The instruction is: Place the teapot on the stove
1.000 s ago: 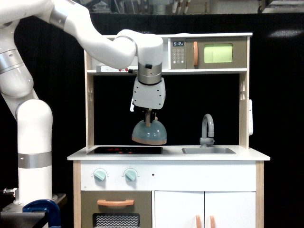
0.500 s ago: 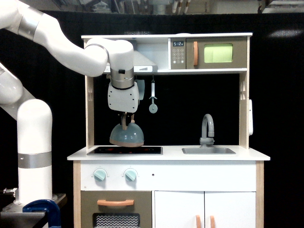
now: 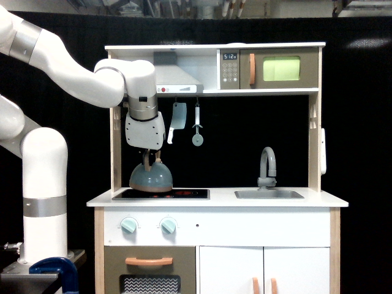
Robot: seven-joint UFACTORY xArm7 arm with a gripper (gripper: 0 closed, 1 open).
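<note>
The grey-blue teapot (image 3: 150, 176) with a tan loop handle and tan base rim sits at the left part of the glossy black stove (image 3: 184, 193), its base at or just above the surface. My gripper (image 3: 147, 156) comes down at a slant from above and is shut on the teapot's handle. The white arm reaches in from the exterior view's left. Faint red burner rings show on the stove to the right of the teapot.
A grey faucet (image 3: 266, 166) stands over the sink basin (image 3: 268, 194) to the right. A toy cleaver (image 3: 177, 118) and a round utensil (image 3: 197, 128) hang under the shelf. The wooden side post (image 3: 114, 147) is close to the left of the teapot. A microwave (image 3: 269, 68) sits above.
My gripper has carried the teapot leftward and down, from above the stove's right edge to its left part. The hanging utensils are now uncovered.
</note>
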